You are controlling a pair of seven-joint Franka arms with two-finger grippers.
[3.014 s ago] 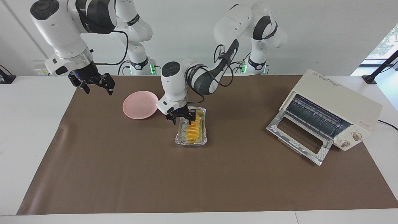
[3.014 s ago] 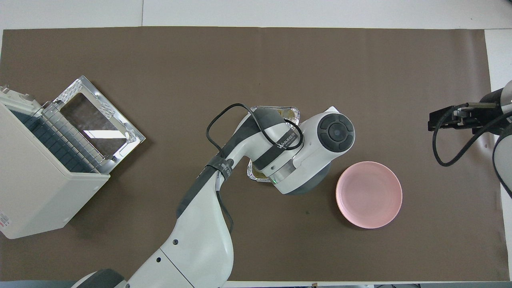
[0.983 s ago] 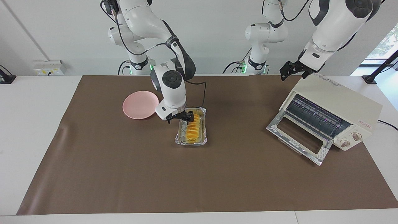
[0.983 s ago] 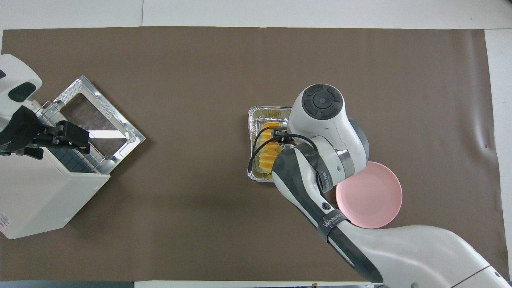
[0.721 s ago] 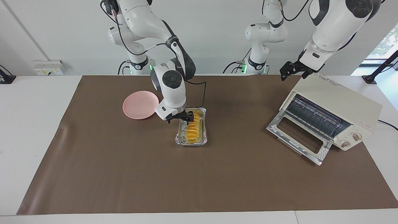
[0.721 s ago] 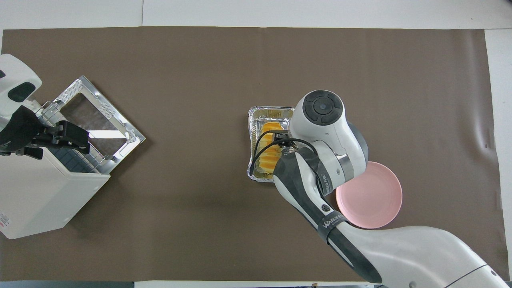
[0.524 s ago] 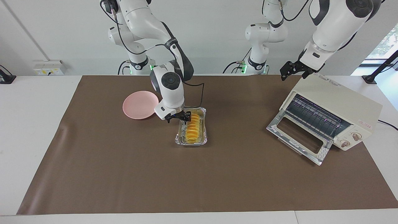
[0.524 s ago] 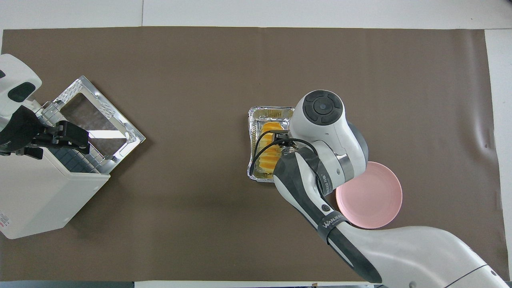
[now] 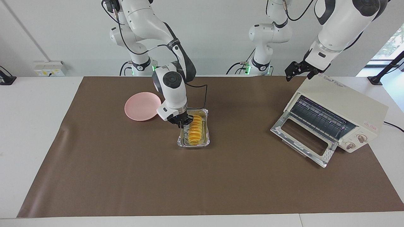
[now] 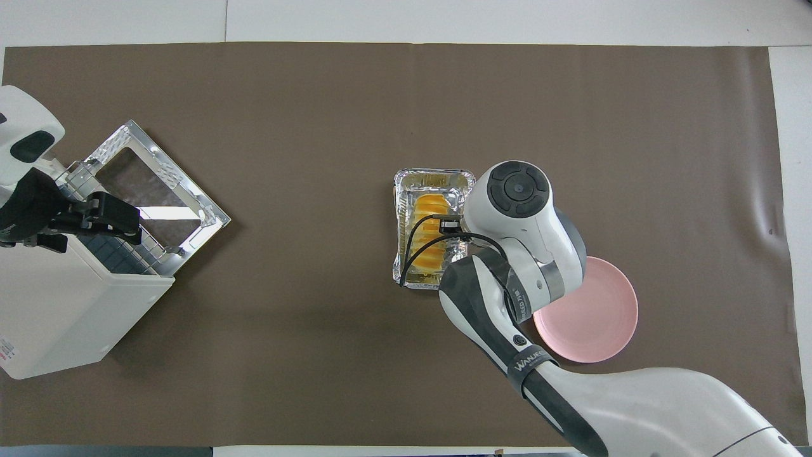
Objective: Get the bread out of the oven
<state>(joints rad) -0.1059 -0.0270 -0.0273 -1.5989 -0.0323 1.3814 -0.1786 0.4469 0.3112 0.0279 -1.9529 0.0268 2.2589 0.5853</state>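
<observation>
Closest to the robots on the worktop [image 9: 126, 176] is the plate [image 9: 142, 105], bare, sitting a bit toward the right arm's end from the middle. Just beside it, a touch farther out and about mid-worktop, is the tray [image 9: 192, 144] with the bread [image 9: 195, 130] lying lengthwise in it. So the bread is already out of the oven [image 9: 344, 101], just not out of the foil. The right gripper [image 9: 182, 123] is down at the tray's long rim on the plate's side, about midway along it. Its fingers are pressed together, and by the look of it they're pinching the foil rim rather than the loaf, though the wrist hides the contact from above. The oven sits at the left arm's end of the worktop, with its door [image 9: 303, 138] dropped open toward the edge away from the robots and the rack [image 9: 318, 118] empty. The left gripper [image 9: 298, 72] waits over the oven's top, fingers apart, holding nothing. The step in hand looks like securing or shifting the tray. Next it probably needs a gentle pull, since thin foil crumples or tears easily and the loaf could slide if the tray tips.
</observation>
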